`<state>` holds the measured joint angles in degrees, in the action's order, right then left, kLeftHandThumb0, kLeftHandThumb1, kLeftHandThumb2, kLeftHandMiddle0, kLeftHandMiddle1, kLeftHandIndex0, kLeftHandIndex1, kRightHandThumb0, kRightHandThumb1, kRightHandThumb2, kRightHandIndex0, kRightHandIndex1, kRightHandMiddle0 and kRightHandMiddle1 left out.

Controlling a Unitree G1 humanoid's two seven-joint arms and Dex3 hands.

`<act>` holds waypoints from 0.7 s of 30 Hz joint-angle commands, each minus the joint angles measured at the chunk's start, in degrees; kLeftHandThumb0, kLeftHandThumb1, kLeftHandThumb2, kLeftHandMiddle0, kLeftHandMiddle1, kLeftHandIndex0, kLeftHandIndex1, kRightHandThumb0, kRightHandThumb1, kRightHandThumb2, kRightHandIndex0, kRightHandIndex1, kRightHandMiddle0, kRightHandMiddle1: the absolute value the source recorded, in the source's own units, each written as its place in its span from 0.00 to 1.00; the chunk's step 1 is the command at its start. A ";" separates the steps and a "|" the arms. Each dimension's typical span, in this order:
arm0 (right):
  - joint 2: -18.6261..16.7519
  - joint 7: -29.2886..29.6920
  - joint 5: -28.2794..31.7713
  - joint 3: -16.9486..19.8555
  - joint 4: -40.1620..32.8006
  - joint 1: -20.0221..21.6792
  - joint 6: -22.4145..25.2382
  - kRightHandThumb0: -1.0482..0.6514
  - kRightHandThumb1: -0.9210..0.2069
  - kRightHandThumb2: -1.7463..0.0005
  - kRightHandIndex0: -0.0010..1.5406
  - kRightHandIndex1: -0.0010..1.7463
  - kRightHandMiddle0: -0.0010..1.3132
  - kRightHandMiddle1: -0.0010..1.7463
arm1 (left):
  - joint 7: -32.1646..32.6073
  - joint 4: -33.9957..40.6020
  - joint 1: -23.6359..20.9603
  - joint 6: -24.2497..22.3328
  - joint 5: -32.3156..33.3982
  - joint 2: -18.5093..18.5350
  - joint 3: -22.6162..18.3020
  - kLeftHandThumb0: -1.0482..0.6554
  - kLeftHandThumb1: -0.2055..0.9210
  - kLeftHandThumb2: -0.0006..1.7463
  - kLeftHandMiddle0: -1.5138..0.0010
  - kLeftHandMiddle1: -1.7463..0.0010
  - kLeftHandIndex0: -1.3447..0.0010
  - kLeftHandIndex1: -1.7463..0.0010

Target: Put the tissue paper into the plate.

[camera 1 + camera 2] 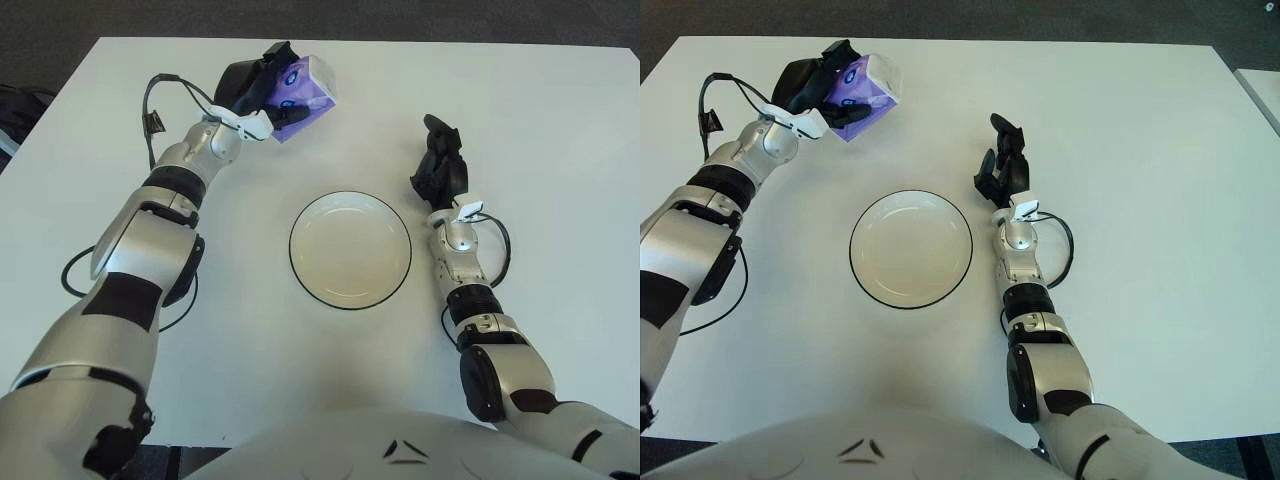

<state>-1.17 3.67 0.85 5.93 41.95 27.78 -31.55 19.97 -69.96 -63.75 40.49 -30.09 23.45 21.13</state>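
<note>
My left hand (262, 88) is shut on a purple tissue packet (304, 92) and holds it raised above the far left part of the white table (560, 120). The packet (866, 88) tilts with its face toward the plate. A white plate (350, 250) with a dark rim lies at the table's centre, nearer to me and to the right of the packet, with nothing in it. My right hand (438, 165) shows to the right of the plate, fingers loosely curled, holding nothing.
A black cable (70, 275) runs along my left arm and loops over the table's left side. Dark floor borders the table's far edge.
</note>
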 commanded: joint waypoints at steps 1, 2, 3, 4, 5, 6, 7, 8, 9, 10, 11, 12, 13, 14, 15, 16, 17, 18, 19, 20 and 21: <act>-1.11 -0.15 -0.17 -0.51 5.06 -8.42 4.65 0.25 0.00 0.48 0.21 0.01 0.00 0.39 | -1.32 1.71 -0.65 1.89 0.54 1.72 -1.20 0.38 0.85 0.43 0.17 0.00 0.27 0.00; -1.11 -0.15 -0.19 -0.53 5.12 -8.40 4.65 0.25 0.00 0.48 0.21 0.01 0.00 0.39 | -1.37 2.16 -0.69 2.38 0.25 1.89 -1.10 0.38 0.85 0.43 0.17 0.00 0.26 0.00; -1.09 -0.17 -0.18 -0.53 5.16 -8.39 4.65 0.25 0.00 0.48 0.21 0.01 0.00 0.39 | -1.43 2.48 -0.70 2.70 0.03 1.99 -1.06 0.38 0.85 0.43 0.17 0.00 0.26 0.00; -1.08 -0.21 -0.18 -0.54 5.22 -8.38 4.62 0.25 0.00 0.48 0.21 0.01 0.00 0.39 | -1.54 3.28 -0.69 3.35 -0.21 2.20 -0.99 0.38 0.85 0.43 0.17 0.00 0.26 0.00; -1.06 -0.26 -0.16 -0.53 5.27 -8.37 4.60 0.25 0.00 0.48 0.21 0.01 0.00 0.39 | -1.63 3.86 -0.68 3.79 -0.36 2.33 -0.95 0.38 0.85 0.44 0.17 0.00 0.26 0.00; -1.05 -0.30 -0.16 -0.54 5.32 -8.35 4.58 0.25 0.00 0.48 0.21 0.01 0.00 0.39 | -1.83 4.65 -0.56 4.35 -0.41 2.52 -0.97 0.38 0.85 0.44 0.17 0.00 0.26 0.00; -1.06 -0.33 -0.16 -0.55 5.41 -8.31 4.55 0.25 0.00 0.48 0.21 0.01 0.00 0.39 | -2.23 5.76 -0.31 5.22 -0.37 2.82 -1.02 0.38 0.85 0.44 0.17 0.00 0.26 0.00; -1.06 -0.34 -0.17 -0.55 5.47 -8.29 4.53 0.25 0.00 0.48 0.21 0.01 0.00 0.39 | -2.54 6.49 -0.10 5.76 -0.30 3.02 -1.08 0.37 0.85 0.44 0.17 0.00 0.25 0.00; -1.06 -0.35 -0.17 -0.54 5.56 -8.25 4.51 0.25 0.00 0.48 0.21 0.01 0.00 0.39 | -3.02 7.54 0.25 6.49 -0.13 3.27 -1.20 0.37 0.84 0.44 0.17 0.00 0.25 0.00; -1.06 -0.35 -0.17 -0.54 5.61 -8.22 4.50 0.25 0.00 0.48 0.21 0.01 0.00 0.38 | -3.35 8.21 0.50 6.90 -0.01 3.42 -1.29 0.37 0.84 0.44 0.17 0.00 0.25 0.00; -1.07 -0.32 -0.19 -0.53 5.68 -8.18 4.48 0.25 0.00 0.48 0.21 0.01 0.00 0.38 | -4.27 10.04 1.18 7.93 0.44 3.77 -1.49 0.37 0.84 0.44 0.17 0.00 0.25 0.00; -1.07 -0.29 -0.20 -0.53 5.74 -8.15 4.47 0.25 0.00 0.48 0.21 0.01 0.00 0.38 | -4.99 11.41 1.70 8.65 0.77 4.02 -1.68 0.37 0.84 0.44 0.17 0.00 0.25 0.00; -1.08 -0.28 -0.21 -0.53 5.76 -8.14 4.47 0.25 0.00 0.48 0.21 0.01 0.00 0.38 | -5.53 12.36 2.08 9.02 0.98 4.17 -1.87 0.37 0.84 0.44 0.17 0.00 0.24 0.00; -1.08 -0.22 -0.25 -0.54 5.81 -8.10 4.49 0.25 0.00 0.48 0.21 0.01 0.00 0.38 | -5.86 13.23 2.37 9.80 0.90 4.35 -1.90 0.37 0.84 0.44 0.17 0.00 0.24 0.00; -1.08 -0.19 -0.27 -0.55 5.84 -8.08 4.50 0.25 0.00 0.48 0.21 0.01 0.00 0.38 | -6.05 13.71 2.54 10.18 0.80 4.44 -1.94 0.37 0.84 0.44 0.17 0.00 0.24 0.00; -1.09 -0.14 -0.29 -0.55 5.88 -8.05 4.53 0.25 0.00 0.48 0.21 0.01 0.00 0.38 | -6.12 14.29 2.75 10.65 0.58 4.56 -1.93 0.37 0.83 0.44 0.17 0.00 0.24 0.00; -1.10 -0.10 -0.30 -0.55 5.91 -8.04 4.55 0.25 0.00 0.48 0.21 0.01 0.00 0.38 | -6.22 14.74 2.93 10.91 0.44 4.63 -1.97 0.37 0.83 0.44 0.17 0.00 0.23 0.00; -1.12 -0.05 -0.31 -0.54 5.94 -8.02 4.59 0.25 0.00 0.48 0.21 0.01 0.00 0.38 | -6.09 15.52 3.22 11.58 -0.05 4.76 -1.80 0.37 0.83 0.44 0.17 0.00 0.23 0.00; -1.13 -0.01 -0.31 -0.53 5.96 -8.00 4.62 0.24 0.00 0.48 0.21 0.01 0.00 0.38 | -6.02 16.10 3.44 12.05 -0.41 4.85 -1.70 0.37 0.83 0.44 0.17 0.00 0.23 0.00; -1.14 0.02 -0.31 -0.51 6.02 -7.97 4.63 0.24 0.00 0.48 0.21 0.01 0.00 0.38 | -5.95 17.04 3.78 12.79 -0.93 4.89 -1.45 0.37 0.83 0.44 0.16 0.00 0.22 0.00; -1.17 0.10 -0.35 -0.52 6.03 -7.95 4.66 0.24 0.00 0.48 0.21 0.01 0.00 0.38 | -6.23 18.81 4.41 14.28 -1.48 4.79 -0.95 0.37 0.83 0.44 0.16 0.00 0.22 0.00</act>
<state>-1.15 3.56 0.79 5.86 42.05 27.78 -31.54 14.27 -54.77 -61.80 51.60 -30.09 27.46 19.93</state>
